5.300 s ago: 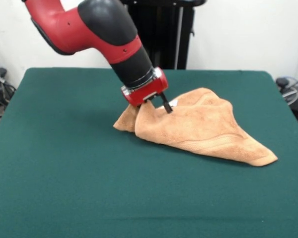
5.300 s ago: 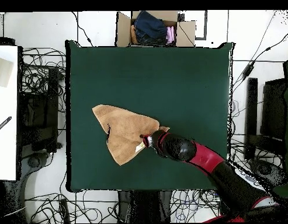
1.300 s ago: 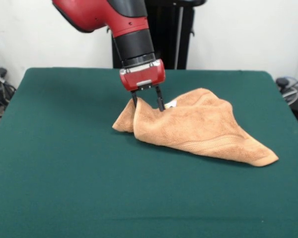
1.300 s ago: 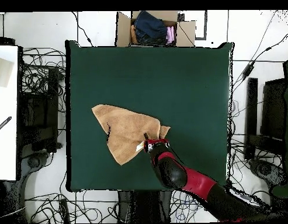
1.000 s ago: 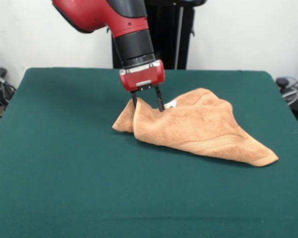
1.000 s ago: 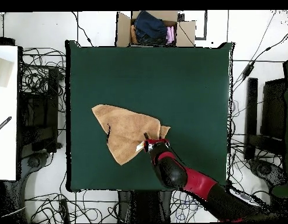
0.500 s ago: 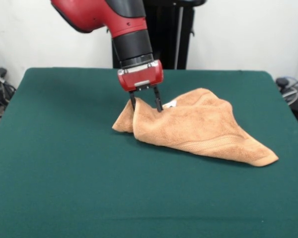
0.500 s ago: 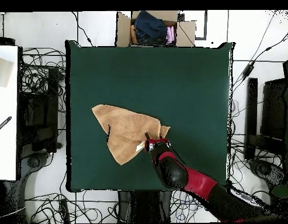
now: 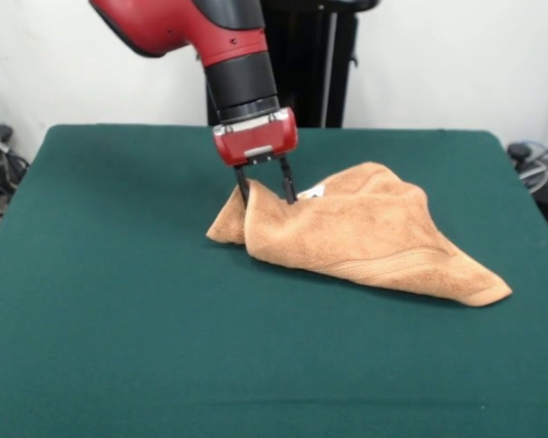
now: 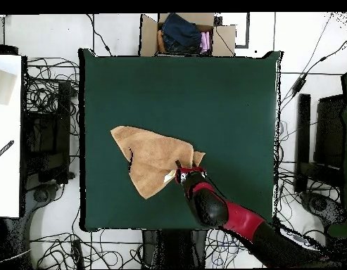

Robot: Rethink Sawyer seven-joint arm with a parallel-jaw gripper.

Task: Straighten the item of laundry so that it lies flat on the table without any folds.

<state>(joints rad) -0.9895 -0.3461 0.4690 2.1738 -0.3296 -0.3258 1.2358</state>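
The orange-tan towel [image 9: 374,237] lies crumpled and folded over on the green table [image 9: 119,319], with a raised fold at its left end and one corner pointing to the front right. Its small white label [image 9: 313,192] shows near the top. My gripper [image 9: 266,194] points down over the raised fold, open, with one finger on each side of the peak. In the overhead view the towel [image 10: 155,165] lies left of the table's [image 10: 225,105] middle, and the gripper [image 10: 184,169] is at its right-hand corner.
The black pedestal [image 9: 297,64] stands behind the table. A cardboard box [image 10: 186,34] with clothes sits past the table's near edge. A white surface [image 10: 5,133] stands to the left, and cables cover the floor around.
The gripper has risen slightly and shifted a little to the left in the front view. The towel has kept its shape and place.
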